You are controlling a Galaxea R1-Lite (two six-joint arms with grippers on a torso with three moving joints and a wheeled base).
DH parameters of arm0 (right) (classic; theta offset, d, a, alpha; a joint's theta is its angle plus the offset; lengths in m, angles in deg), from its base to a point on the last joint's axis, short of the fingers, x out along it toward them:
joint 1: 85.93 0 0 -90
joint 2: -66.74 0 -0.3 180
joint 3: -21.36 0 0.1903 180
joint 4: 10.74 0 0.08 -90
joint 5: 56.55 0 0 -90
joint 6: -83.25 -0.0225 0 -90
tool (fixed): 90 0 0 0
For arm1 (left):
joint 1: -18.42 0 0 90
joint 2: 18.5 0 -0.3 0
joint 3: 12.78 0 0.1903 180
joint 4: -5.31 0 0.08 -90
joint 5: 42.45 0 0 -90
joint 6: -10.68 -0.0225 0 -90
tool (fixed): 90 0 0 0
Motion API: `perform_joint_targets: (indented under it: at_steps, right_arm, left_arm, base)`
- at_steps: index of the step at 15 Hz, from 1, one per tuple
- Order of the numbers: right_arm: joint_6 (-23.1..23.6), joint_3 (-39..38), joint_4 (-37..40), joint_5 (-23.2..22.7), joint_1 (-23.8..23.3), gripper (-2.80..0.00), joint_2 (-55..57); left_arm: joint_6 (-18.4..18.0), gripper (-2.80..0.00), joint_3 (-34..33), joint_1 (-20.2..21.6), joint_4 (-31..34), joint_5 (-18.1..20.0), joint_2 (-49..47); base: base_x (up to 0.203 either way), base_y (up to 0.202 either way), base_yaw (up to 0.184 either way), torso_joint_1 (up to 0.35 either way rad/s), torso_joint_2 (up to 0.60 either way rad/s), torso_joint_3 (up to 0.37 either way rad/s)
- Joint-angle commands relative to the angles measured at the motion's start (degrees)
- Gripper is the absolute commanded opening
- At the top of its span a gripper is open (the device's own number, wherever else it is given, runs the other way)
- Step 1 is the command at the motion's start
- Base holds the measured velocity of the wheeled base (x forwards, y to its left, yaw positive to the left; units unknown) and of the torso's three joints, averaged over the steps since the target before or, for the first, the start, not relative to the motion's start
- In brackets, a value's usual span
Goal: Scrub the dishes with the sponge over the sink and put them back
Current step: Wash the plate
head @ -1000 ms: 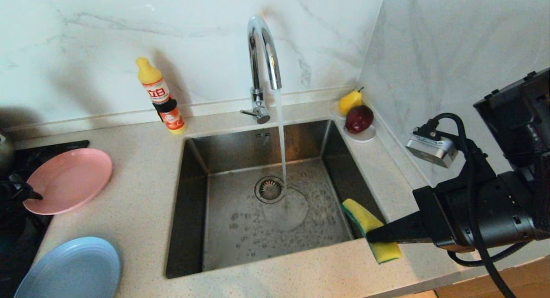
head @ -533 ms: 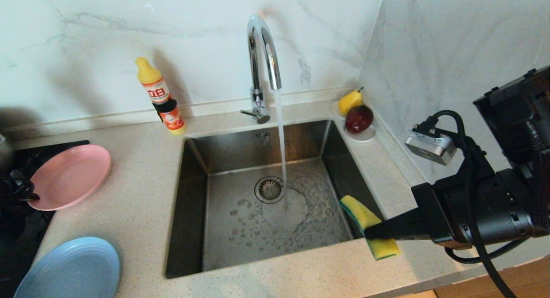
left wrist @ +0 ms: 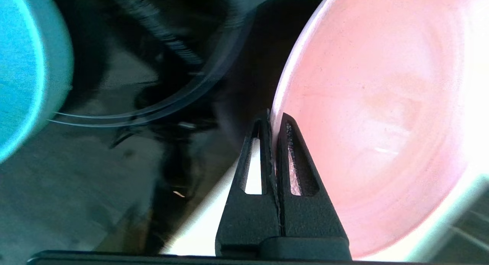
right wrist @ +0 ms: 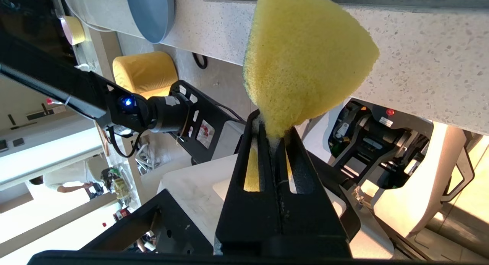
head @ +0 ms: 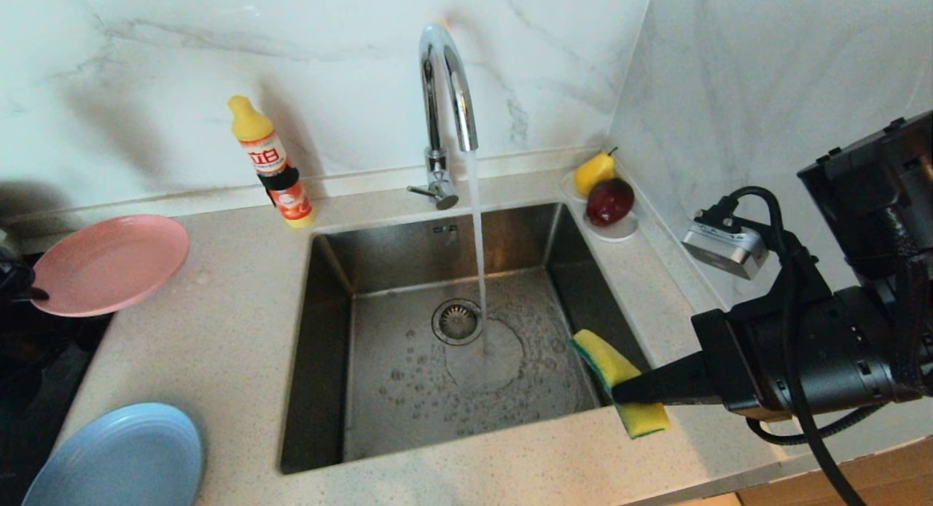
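Note:
The pink plate hangs tilted above the counter's left end, with my left gripper shut on its near-left rim. The left wrist view shows both fingers of the left gripper pinching the edge of the pink plate, and the light-blue plate off to one side. The light-blue plate lies at the front left of the counter. My right gripper is shut on the yellow-and-green sponge at the sink's front right corner. The right gripper squeezes the tail of the sponge.
Water runs from the chrome tap into the basin near the drain. A detergent bottle stands behind the sink. A white saucer with a pear and a red apple sits in the back right corner. A black hob lies at left.
My left gripper closed on the pink plate's rim and lifted it off the counter, up and back. The right gripper with the sponge drifted slightly left.

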Motion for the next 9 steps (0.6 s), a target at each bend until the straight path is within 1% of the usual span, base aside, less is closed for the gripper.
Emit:
perform_joint_targets:
  at_steps: [1, 3, 5, 7, 8, 9]
  right_arm:
    - [-0.24, 0.20, 0.15, -0.11, 0.26, -2.80, 0.07]
    - [-0.27, 0.30, 0.15, -0.11, 0.35, -2.80, 0.09]
    - [-0.27, 0.57, 0.15, -0.02, 0.35, -2.80, -0.10]
    - [-0.27, 0.95, 0.15, -0.02, 0.35, -2.80, -0.65]
    - [-0.27, 0.92, 0.15, -0.02, 0.35, -2.80, -0.88]
    - [-0.27, 0.92, 0.15, -0.02, 0.35, -2.80, -0.89]
  left_arm:
    - [1.91, -2.80, 1.11, -1.50, 0.56, 0.61, 5.63]
    - [4.62, -2.80, 1.48, -3.79, 0.84, 1.21, 8.90]
    - [6.43, -2.80, 1.38, -7.56, 1.12, 1.55, 11.65]
    - [7.70, -2.80, 1.28, -12.63, 1.97, 1.19, 13.58]
    - [7.99, -2.80, 1.10, -15.40, 2.90, 0.53, 14.37]
    - [8.16, -2.80, 0.83, -18.78, 4.12, -1.00, 15.15]
  base:
    - [0.000, 0.000, 0.000, 0.000, 0.00, 0.000]
    - [0.000, 0.000, 0.000, 0.000, 0.00, 0.000]
    - [0.000, 0.000, 0.000, 0.000, 0.00, 0.000]
    - [0.000, 0.000, 0.000, 0.000, 0.00, 0.000]
    - [0.000, 0.000, 0.000, 0.000, 0.00, 0.000]
    - [0.000, 0.000, 0.000, 0.000, 0.00, 0.000]
